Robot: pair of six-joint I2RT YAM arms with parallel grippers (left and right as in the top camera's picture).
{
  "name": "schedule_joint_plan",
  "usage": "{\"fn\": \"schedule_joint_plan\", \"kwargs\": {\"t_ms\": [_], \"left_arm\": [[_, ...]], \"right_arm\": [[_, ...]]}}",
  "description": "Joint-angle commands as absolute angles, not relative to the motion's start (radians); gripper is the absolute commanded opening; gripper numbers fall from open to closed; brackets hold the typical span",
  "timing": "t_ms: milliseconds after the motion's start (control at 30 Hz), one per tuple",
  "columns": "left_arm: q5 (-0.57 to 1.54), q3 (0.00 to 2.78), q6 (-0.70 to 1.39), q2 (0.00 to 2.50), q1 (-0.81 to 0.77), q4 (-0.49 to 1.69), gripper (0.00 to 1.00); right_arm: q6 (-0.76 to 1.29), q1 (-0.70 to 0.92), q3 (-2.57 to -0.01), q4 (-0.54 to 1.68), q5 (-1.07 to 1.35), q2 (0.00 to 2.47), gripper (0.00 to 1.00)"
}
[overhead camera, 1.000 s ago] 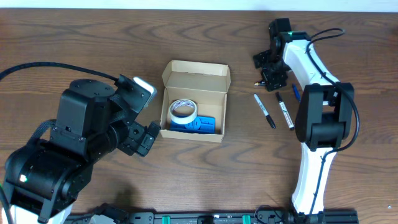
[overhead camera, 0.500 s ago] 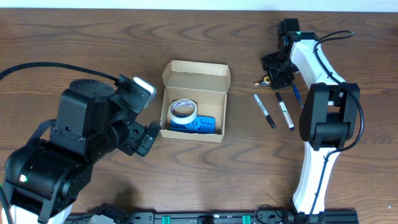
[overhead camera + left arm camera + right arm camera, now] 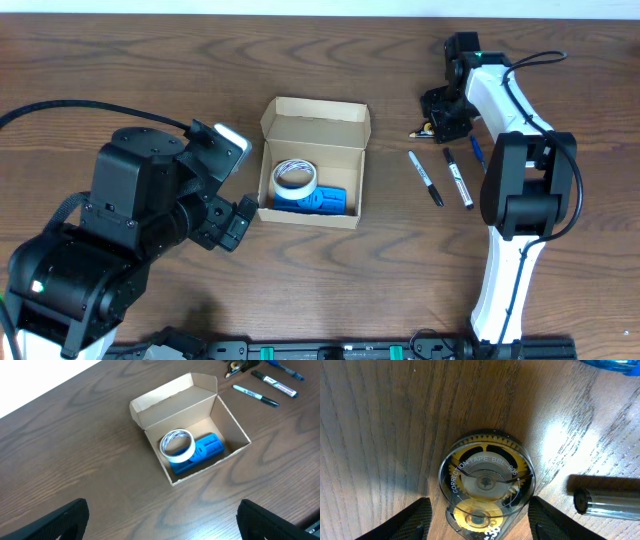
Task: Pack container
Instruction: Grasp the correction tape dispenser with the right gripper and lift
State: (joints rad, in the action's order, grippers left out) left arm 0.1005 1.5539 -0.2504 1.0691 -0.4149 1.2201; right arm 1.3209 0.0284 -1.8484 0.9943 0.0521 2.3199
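The tan cardboard container [image 3: 312, 160] stands open at table centre, its flap lid tilted back. Inside lie a white tape roll [image 3: 295, 177] and a blue object [image 3: 322, 199]; both also show in the left wrist view, with the box [image 3: 192, 430]. My right gripper [image 3: 437, 126] is open, low over a clear correction tape dispenser [image 3: 486, 482] with yellow gears that lies between its fingers [image 3: 479, 519] on the table, the fingers apart from it. My left gripper [image 3: 161, 517] is open and empty, well short of the box, left of it in the overhead view [image 3: 235, 222].
Two black markers [image 3: 426, 179] [image 3: 458, 178] and a blue pen [image 3: 476, 149] lie on the wood right of the box, by the right arm. A marker's end [image 3: 605, 501] shows right of the dispenser. The left arm's bulk fills the lower left.
The right gripper shifted slightly right and back over the correction tape between one second and half a second ago, then held. The left arm and box have not moved.
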Motion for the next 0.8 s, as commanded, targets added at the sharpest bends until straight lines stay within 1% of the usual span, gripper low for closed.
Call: {"fn": "schedule_joint_plan", "kwargs": {"t_ms": [0,467,600,767], "left_arm": [[0.094,1.567,-0.240,1.069,-0.412,1.220,0.95],[0.094,1.567,-0.240,1.069,-0.412,1.220,0.95],[0.094,1.567,-0.240,1.069,-0.412,1.220,0.95],[0.094,1.567,-0.240,1.069,-0.412,1.220,0.95]], "right_arm": [[1.327,0.018,-1.843,1.001,0.040,2.344,0.64],[1.328,0.013,-1.843,1.003,0.073,2.374,0.63],[1.331,0.013,-1.843,1.002,0.073,2.374,0.58],[1.330,0.013,-1.843,1.003,0.079,2.374,0.47]]}}
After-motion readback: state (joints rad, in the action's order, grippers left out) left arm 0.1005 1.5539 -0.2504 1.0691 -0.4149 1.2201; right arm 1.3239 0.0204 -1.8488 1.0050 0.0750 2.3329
